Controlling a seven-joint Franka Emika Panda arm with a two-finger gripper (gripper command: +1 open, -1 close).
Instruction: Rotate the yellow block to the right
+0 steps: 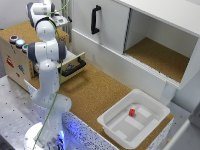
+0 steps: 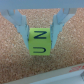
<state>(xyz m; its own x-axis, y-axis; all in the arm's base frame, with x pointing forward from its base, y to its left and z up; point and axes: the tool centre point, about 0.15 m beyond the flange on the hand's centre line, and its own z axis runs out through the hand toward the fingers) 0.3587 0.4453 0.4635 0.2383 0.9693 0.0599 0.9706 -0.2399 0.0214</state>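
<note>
The wrist view shows the grasp stage of the job: the claw (image 2: 41, 31) stands with its two fingers (image 2: 20, 26) spread apart, one on each side of the yellow block (image 2: 40, 42), and the pads already press the block's sides. I judge the turn itself not yet begun. The next move calls for keeping a firm pinch on the two opposite faces, then a wrist twist to the right with the block kept level so that it pivots and does not tip or slide away.

The block is a small bright yellow-green cube with dark letter-like marks, one on its top face and one on the face toward the camera. It is held upright above the speckled cork-brown surface, between the fingers. In the exterior view the block cannot be made out; the arm (image 1: 46, 55) folds over the far part of the table near the drawer unit (image 1: 70, 65)
</note>
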